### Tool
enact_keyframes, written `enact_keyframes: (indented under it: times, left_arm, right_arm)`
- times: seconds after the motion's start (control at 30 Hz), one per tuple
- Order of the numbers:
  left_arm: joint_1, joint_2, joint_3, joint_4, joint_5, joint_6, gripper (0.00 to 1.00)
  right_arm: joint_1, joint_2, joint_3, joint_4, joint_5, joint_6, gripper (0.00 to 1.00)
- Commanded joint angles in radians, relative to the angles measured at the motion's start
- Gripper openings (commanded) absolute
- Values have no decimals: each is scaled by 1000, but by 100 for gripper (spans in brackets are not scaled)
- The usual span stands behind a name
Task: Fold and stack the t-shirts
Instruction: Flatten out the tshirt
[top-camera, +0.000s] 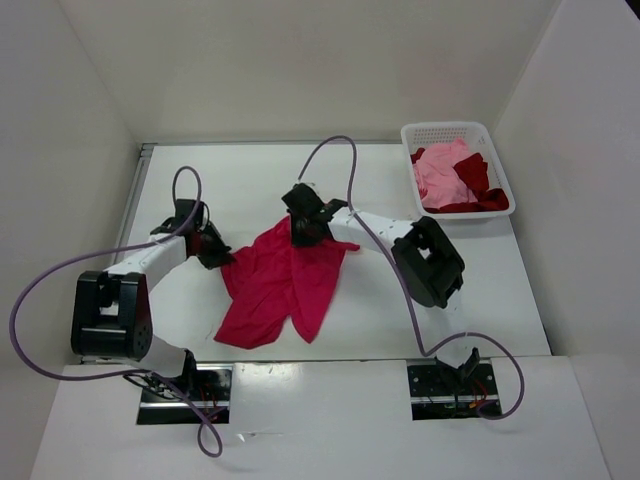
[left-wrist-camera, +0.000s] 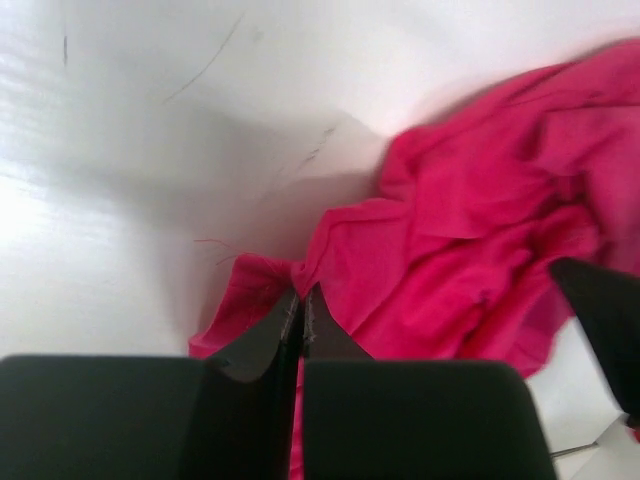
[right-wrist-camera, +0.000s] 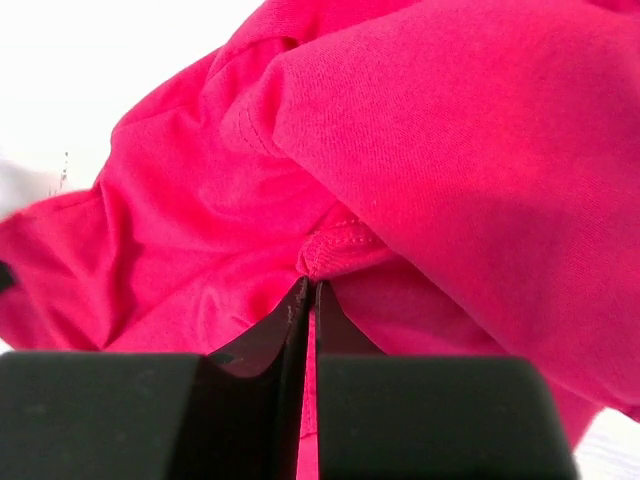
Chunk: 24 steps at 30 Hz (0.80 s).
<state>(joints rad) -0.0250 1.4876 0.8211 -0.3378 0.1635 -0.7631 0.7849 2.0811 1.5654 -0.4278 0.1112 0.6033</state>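
The bright crimson-pink t-shirt (top-camera: 278, 285) lies crumpled on the table between my arms. My left gripper (top-camera: 213, 247) is shut on its left edge; in the left wrist view (left-wrist-camera: 303, 292) the cloth (left-wrist-camera: 470, 230) is pinched between the fingertips. My right gripper (top-camera: 304, 232) is shut on its top edge; in the right wrist view (right-wrist-camera: 309, 284) a stitched hem (right-wrist-camera: 345, 245) is pinched at the tips. The pale pink t-shirt (top-camera: 440, 172) and the dark red t-shirt (top-camera: 478, 185) lie bunched in the basket.
The white lattice basket (top-camera: 447, 133) stands at the back right of the table. White walls enclose the table on the left, back and right. Purple cables loop over both arms.
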Motion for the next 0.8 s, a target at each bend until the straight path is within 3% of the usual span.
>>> enact_keyframes:
  times: [0.0, 0.2, 0.33, 0.57, 0.63, 0.77]
  left_arm:
    - [-3, -82, 96, 2, -19, 2, 0]
    - [-3, -200, 314, -18, -39, -8, 0]
    - [56, -295, 439, -41, -39, -8, 0]
    - [129, -368, 644, -107, -71, 15, 0]
    - [129, -380, 694, -131, -106, 40, 0]
    - [129, -403, 695, -155, -154, 51, 0]
  right_arm:
    - [-1, -91, 12, -22, 54, -4, 5]
    - [-1, -444, -45, -115, 54, -65, 1]
    - [-15, -704, 22, -205, 45, -122, 1]
    - [-81, -965, 78, -195, -197, -140, 4]
    - [-101, -1007, 38, -195, -217, -140, 5]
    - [-252, -1079, -221, -158, -289, -110, 5]
